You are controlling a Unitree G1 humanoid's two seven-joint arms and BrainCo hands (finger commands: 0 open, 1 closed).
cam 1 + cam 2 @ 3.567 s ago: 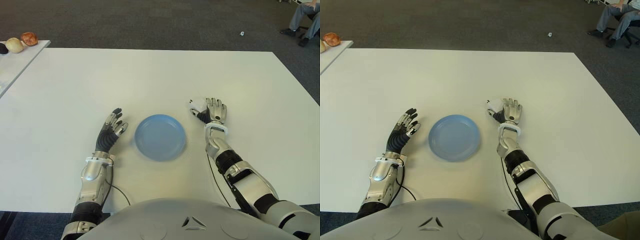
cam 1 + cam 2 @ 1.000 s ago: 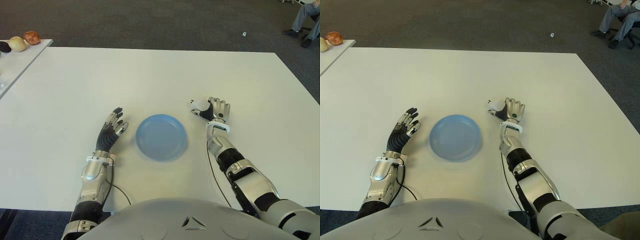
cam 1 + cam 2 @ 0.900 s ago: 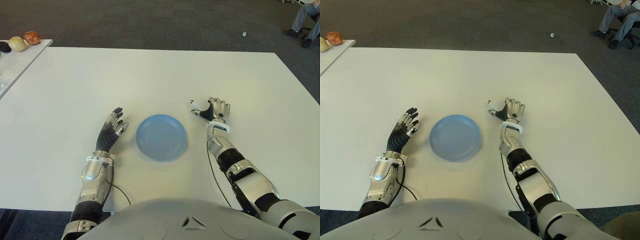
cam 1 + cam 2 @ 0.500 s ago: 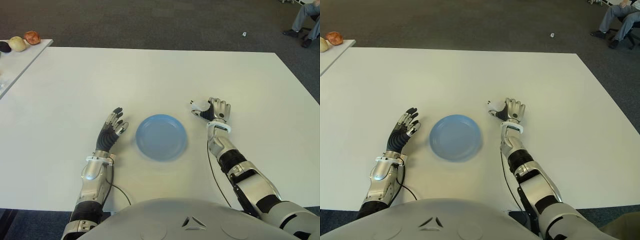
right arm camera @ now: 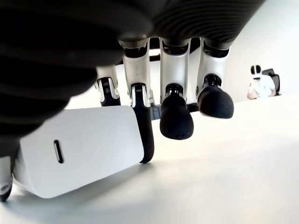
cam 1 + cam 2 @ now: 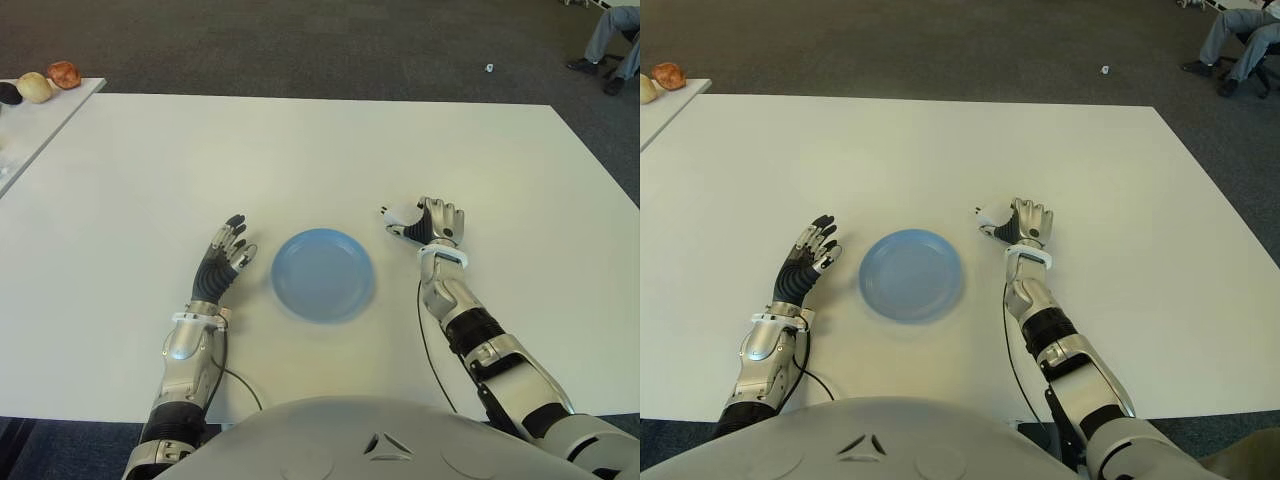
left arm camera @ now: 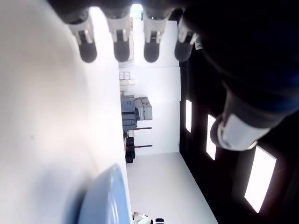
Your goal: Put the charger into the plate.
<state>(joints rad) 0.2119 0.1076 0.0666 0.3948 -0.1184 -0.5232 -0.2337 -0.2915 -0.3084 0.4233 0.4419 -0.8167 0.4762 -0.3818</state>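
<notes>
The white charger (image 5: 79, 149), a small block with a slot on its face, shows between the thumb and curled fingers (image 5: 175, 119) of my right hand (image 6: 432, 222). That hand is shut on the charger (image 6: 404, 213) just right of the blue plate (image 6: 323, 274). In the right wrist view a shadow lies under the charger; I cannot tell whether it touches the table. The plate holds nothing and lies on the white table (image 6: 300, 150) in front of me. My left hand (image 6: 222, 262) is open with fingers spread, just left of the plate.
A second table (image 6: 40, 120) stands at the far left with a few round items (image 6: 35, 85) on it. A seated person's legs (image 6: 610, 30) show at the far right on the carpet. A small white scrap (image 6: 489, 68) lies on the floor beyond the table.
My right hand's fingers, stretched out flat at first, have curled around the charger, and its wrist has shifted slightly right. The left hand and plate have not moved.
</notes>
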